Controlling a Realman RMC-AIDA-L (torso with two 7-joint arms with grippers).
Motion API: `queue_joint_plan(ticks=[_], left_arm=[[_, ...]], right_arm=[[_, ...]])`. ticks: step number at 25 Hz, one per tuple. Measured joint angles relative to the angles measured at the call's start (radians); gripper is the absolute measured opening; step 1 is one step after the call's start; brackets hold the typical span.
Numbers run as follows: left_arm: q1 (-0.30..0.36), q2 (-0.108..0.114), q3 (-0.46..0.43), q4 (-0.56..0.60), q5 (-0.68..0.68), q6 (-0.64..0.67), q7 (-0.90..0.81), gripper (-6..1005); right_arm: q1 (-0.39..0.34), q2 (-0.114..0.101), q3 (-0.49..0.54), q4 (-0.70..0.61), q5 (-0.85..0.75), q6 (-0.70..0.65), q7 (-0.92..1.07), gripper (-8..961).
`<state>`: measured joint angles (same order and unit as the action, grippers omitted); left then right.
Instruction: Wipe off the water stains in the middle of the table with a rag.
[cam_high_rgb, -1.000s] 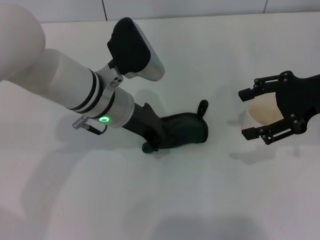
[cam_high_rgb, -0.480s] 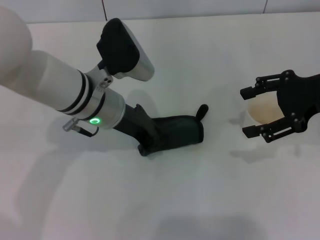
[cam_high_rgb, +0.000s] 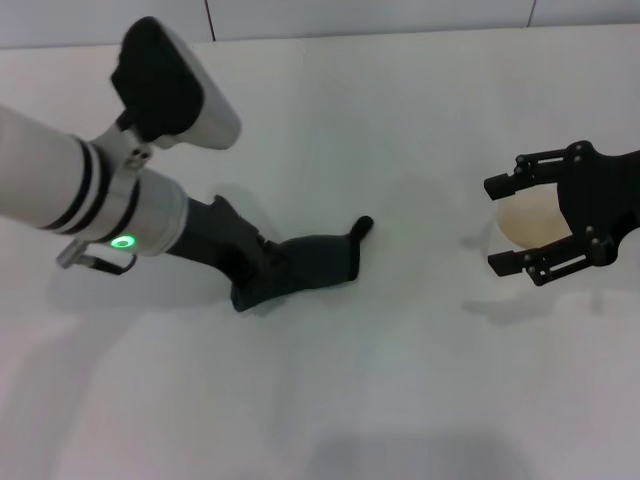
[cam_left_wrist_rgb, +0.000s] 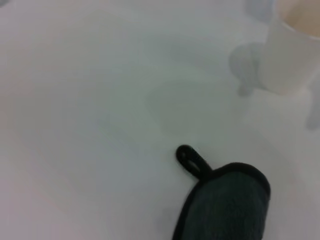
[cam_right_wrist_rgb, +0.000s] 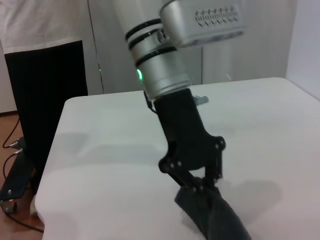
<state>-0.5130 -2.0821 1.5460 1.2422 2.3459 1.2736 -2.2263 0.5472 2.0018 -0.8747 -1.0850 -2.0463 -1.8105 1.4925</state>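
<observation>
While the head view looks down on the table (cam_high_rgb: 330, 400), the left gripper (cam_high_rgb: 250, 285) holds the rag (cam_high_rgb: 305, 268) partly raised off the white top, its fingers pinched onto the cloth's near end; the rag trails away from it toward the right gripper (cam_high_rgb: 510, 225), loop tab (cam_high_rgb: 362, 226) at the far corner. That right gripper hangs well apart with its fingers spread above a pale cup (cam_high_rgb: 530, 220).

From the left wrist, the rag (cam_left_wrist_rgb: 225, 205) lies just ahead with its loop tab (cam_left_wrist_rgb: 191, 159) pointing outward, the cup (cam_left_wrist_rgb: 287, 55) farther off.

From the right wrist, the left gripper (cam_right_wrist_rgb: 200, 187) clamps the rag (cam_right_wrist_rgb: 217, 220) above the tabletop. No water stains can be made out.
</observation>
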Motion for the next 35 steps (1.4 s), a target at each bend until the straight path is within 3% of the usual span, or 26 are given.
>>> queue_joint_plan(ticks=[3, 12, 21, 25, 31, 35], left_arm=[[0.040, 0.000, -0.002, 0.029, 0.001, 0.001, 0.003, 90], [0.077, 0.003, -0.061, 0.010, 0.011, -0.003, 0.017, 90], [0.115, 0.001, -0.104, 0.018, -0.024, -0.013, 0.049, 196], [0.147, 0.004, -0.153, 0.042, -0.102, 0.007, 0.105, 282], [0.209, 0.004, -0.312, 0.075, -0.272, 0.138, 0.298, 412], [0.218, 0.004, -0.427, 0.047, -0.337, 0.240, 0.414, 574]], right_arm=[[-0.001, 0.000, -0.001, 0.000, 0.000, 0.000, 0.000, 858], [-0.001, 0.000, -0.003, 0.006, 0.000, 0.001, 0.000, 858], [-0.010, 0.000, -0.001, 0.004, 0.000, 0.011, -0.001, 858], [-0.010, 0.000, 0.003, 0.004, 0.000, 0.011, 0.001, 858], [-0.013, 0.000, 0.004, 0.003, 0.001, 0.010, 0.001, 858], [-0.013, 0.000, 0.004, 0.001, 0.006, 0.010, 0.002, 858]])
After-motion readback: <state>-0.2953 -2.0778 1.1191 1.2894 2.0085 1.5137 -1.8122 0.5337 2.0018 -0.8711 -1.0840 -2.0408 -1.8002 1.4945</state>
